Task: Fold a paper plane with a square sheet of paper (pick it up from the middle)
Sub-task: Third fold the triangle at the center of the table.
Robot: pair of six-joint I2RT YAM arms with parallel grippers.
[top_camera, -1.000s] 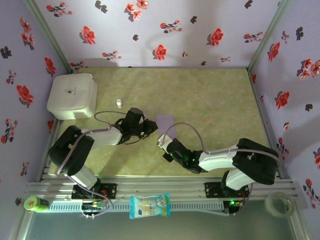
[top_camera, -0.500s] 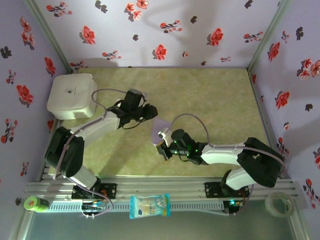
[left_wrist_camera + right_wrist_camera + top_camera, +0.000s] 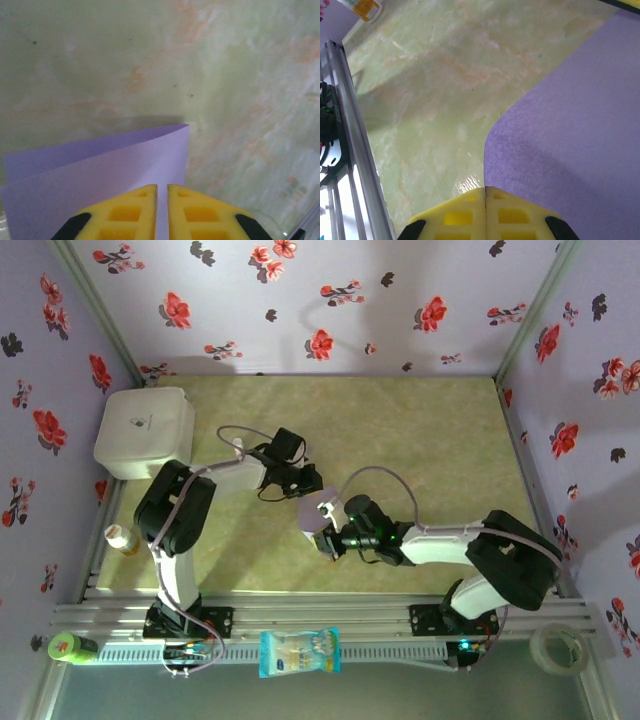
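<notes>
The square sheet of paper [image 3: 115,165] curls in two loose layers just ahead of the left pincer [image 3: 162,186], which pinches it. The right pincer [image 3: 485,189], pressed together, nips its edge. No sharp crease shows, so most of the folding seems left to do.

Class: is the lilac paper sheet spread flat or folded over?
Folded over: the left wrist view shows two layers of the square sheet of paper meeting along one edge.
</notes>
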